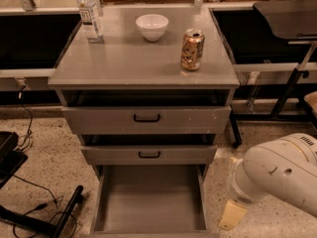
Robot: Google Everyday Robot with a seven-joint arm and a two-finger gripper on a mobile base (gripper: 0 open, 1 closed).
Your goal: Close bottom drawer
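Observation:
The bottom drawer (148, 200) is the lowest of three in the grey metal cabinet (143, 63). It is pulled far out, an empty grey tray running to the picture's bottom edge; its front panel and handle are cut off there. The middle drawer (148, 154) and the top drawer (146, 118) above it show black handles. My gripper (232, 215) hangs from the white arm (277, 175) at the lower right. It is just right of the open drawer's right side, low near the floor, and apart from it.
On the cabinet top stand a water bottle (90, 15), a white bowl (152, 26) and a drink can (192, 49). Black cables and a stand base (44, 217) lie on the speckled floor at the left. A table leg (290, 86) stands at the right.

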